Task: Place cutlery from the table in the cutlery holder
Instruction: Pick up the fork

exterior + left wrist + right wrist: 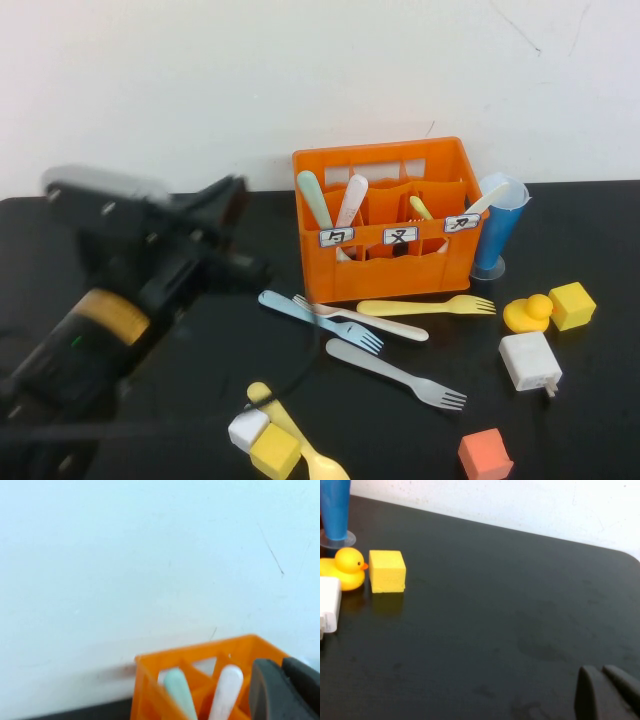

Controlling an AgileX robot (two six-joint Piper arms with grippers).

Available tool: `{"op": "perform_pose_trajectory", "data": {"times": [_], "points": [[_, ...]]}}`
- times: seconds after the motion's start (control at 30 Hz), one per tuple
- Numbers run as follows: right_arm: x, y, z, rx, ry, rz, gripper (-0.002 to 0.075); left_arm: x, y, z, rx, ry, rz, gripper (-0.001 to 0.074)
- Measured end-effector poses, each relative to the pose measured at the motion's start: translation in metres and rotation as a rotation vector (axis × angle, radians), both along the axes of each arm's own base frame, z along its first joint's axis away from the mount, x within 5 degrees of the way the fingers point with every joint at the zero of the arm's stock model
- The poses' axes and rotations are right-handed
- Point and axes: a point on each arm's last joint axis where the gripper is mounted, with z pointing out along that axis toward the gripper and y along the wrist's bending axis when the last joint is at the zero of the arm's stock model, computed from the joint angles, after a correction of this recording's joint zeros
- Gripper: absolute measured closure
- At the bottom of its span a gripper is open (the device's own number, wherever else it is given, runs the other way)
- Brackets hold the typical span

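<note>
The orange cutlery holder (385, 262) stands at the back of the black table (560, 430). A pale green handle (314, 198), a pale pink handle (351, 200) and a yellow one (420, 207) stick out of it. A blue fork (320, 318), a pale pink piece (385, 322), a yellow fork (425, 306), the grey fork (395, 373) and a yellow spoon (315, 458) lie in front. My left gripper (228, 200) is blurred, raised left of the holder, shut and empty; the left wrist view shows it (282, 666) beside the holder (150, 690). My right gripper (600, 670) is shut over bare table.
A tall blue cup (495, 235) stands right of the holder. A yellow duck (527, 313), a yellow cube (572, 305), a white charger (529, 362) and an orange cube (485, 455) lie at the right. White and yellow cubes (265, 440) lie beside the yellow spoon.
</note>
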Motion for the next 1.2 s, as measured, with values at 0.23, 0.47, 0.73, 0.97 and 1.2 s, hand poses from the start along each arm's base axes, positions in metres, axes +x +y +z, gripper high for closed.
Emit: {"op": "perform_pose_trajectory", "data": {"times": [0.23, 0.47, 0.73, 0.97, 1.2], "points": [[0.000, 0.000, 0.000, 0.000, 0.000, 0.000, 0.0729, -0.051, 0.025, -0.015, 0.043, 0.054, -0.007, 0.0734], [0.000, 0.000, 0.000, 0.000, 0.000, 0.000, 0.0729, -0.077, 0.027, -0.021, 0.129, 0.178, -0.122, 0.0735], [0.000, 0.000, 0.000, 0.000, 0.000, 0.000, 0.0729, -0.091, 0.024, -0.031, 0.169, 0.338, -0.228, 0.0736], [0.000, 0.000, 0.000, 0.000, 0.000, 0.000, 0.0729, -0.097, 0.015, -0.023, 0.147, 0.251, -0.359, 0.0736], [0.000, 0.000, 0.000, 0.000, 0.000, 0.000, 0.0729, -0.094, 0.014, -0.021, 0.148, 0.305, -0.344, 0.0736]]}}
